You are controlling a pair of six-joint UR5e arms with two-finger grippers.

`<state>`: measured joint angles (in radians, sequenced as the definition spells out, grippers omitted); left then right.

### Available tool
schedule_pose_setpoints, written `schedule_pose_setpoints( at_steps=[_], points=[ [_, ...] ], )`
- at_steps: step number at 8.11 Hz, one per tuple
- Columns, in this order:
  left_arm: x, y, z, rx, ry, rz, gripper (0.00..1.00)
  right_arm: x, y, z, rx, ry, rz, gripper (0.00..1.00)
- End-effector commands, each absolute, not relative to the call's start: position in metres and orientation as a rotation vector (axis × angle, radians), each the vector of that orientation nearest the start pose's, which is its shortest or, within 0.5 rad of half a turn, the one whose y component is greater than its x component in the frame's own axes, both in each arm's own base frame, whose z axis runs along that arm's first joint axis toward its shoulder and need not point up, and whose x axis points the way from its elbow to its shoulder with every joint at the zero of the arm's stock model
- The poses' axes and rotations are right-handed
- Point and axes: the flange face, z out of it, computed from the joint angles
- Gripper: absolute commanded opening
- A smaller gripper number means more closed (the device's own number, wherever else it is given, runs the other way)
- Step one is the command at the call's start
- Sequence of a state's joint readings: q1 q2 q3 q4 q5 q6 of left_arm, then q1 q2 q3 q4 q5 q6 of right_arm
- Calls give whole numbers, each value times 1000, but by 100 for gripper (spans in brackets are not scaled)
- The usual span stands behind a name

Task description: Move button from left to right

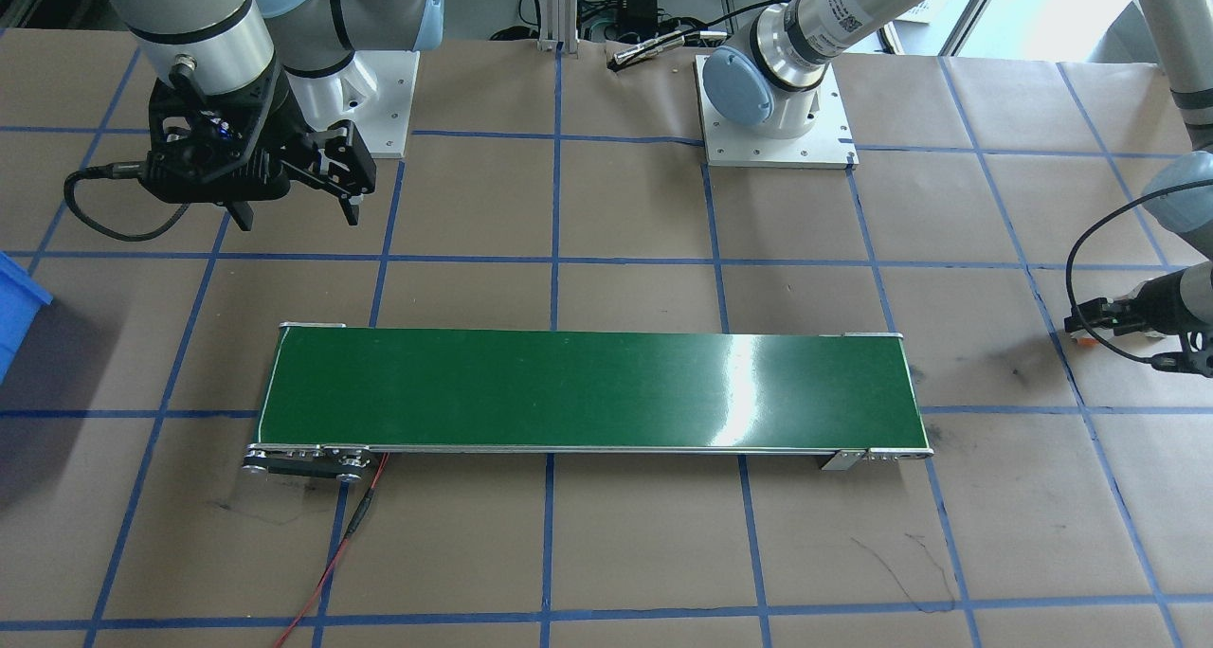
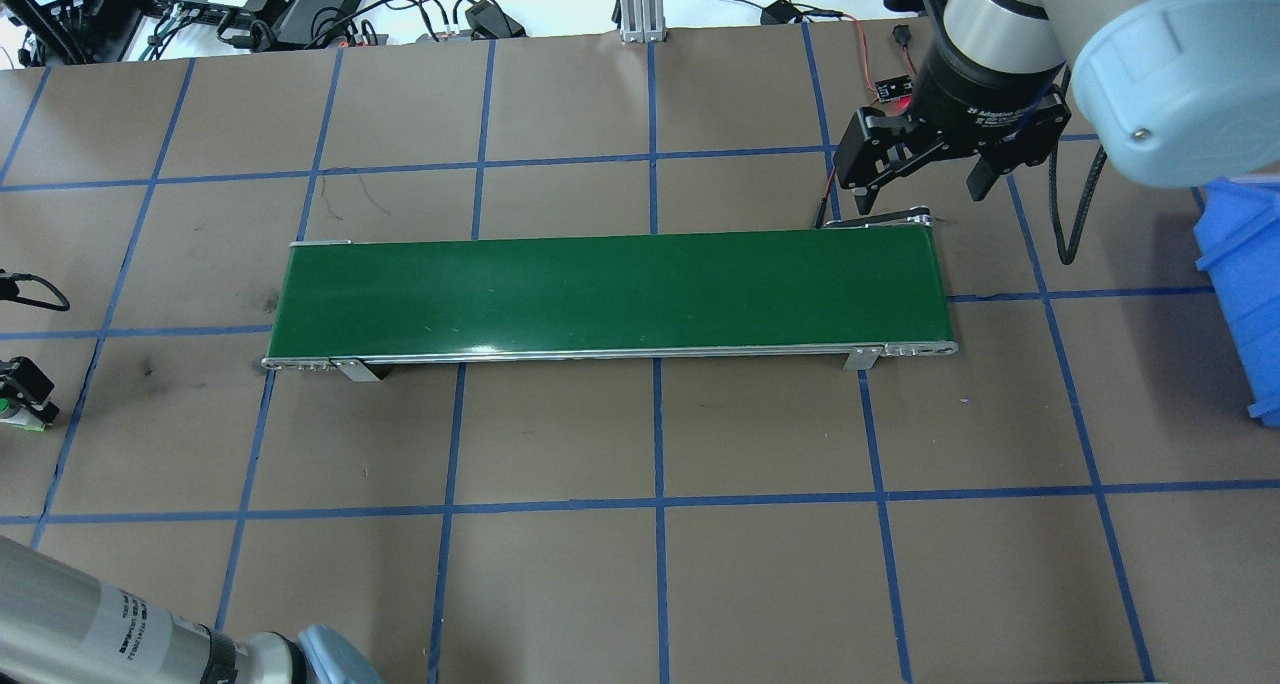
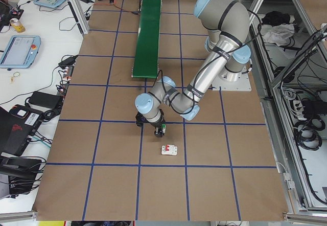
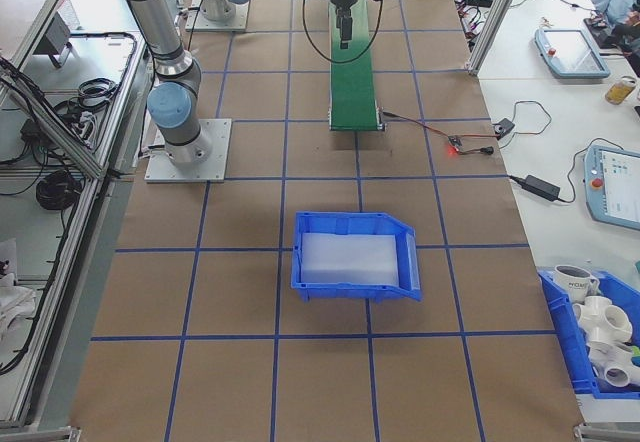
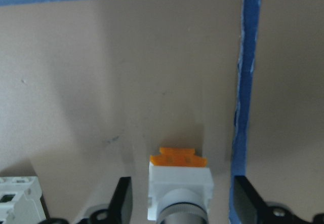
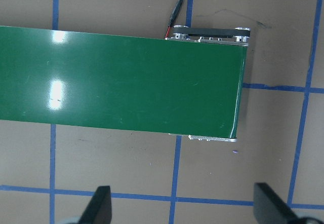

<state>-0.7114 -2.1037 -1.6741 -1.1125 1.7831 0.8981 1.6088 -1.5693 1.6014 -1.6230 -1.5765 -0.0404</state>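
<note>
Left gripper [image 5: 179, 203]: open, fingers straddling the button [image 5: 178, 183].
Right gripper [image 2: 920, 179]: open, empty.
Grasp: probably centre first, then close on the white body.

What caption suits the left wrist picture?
Open left end effector straddling the button on the paper-covered table.

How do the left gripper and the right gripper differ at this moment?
The left gripper is low over the paper, its fingers either side of the button; the right gripper hangs empty near the end of the green conveyor belt. Both are open.
</note>
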Motion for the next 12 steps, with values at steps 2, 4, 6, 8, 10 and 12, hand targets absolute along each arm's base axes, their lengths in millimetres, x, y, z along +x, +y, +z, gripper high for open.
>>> schedule_pose_setpoints(
  at_steps=[2, 4, 6, 8, 10, 12],
  points=[
    [389, -484, 200, 99, 3105, 399, 0, 152, -489, 477, -123, 3144, -31, 100],
    [373, -486, 258, 130, 3059, 342, 0, 152, -489, 477, -123, 3144, -31, 100],
    [327, -484, 317, 178, 3124, 285, 0, 152, -489, 477, -123, 3144, -31, 100],
    [236, -511, 383, 203, 3042, 147, 0, 152, -489, 477, -123, 3145, -31, 100],
    [147, -543, 387, 212, 3033, 88, 0, 151, -489, 477, -125, 3147, -31, 100],
    [100, -565, 361, 26, 3197, 32, 0, 151, -489, 477, -130, 3148, -31, 100]
  ],
)
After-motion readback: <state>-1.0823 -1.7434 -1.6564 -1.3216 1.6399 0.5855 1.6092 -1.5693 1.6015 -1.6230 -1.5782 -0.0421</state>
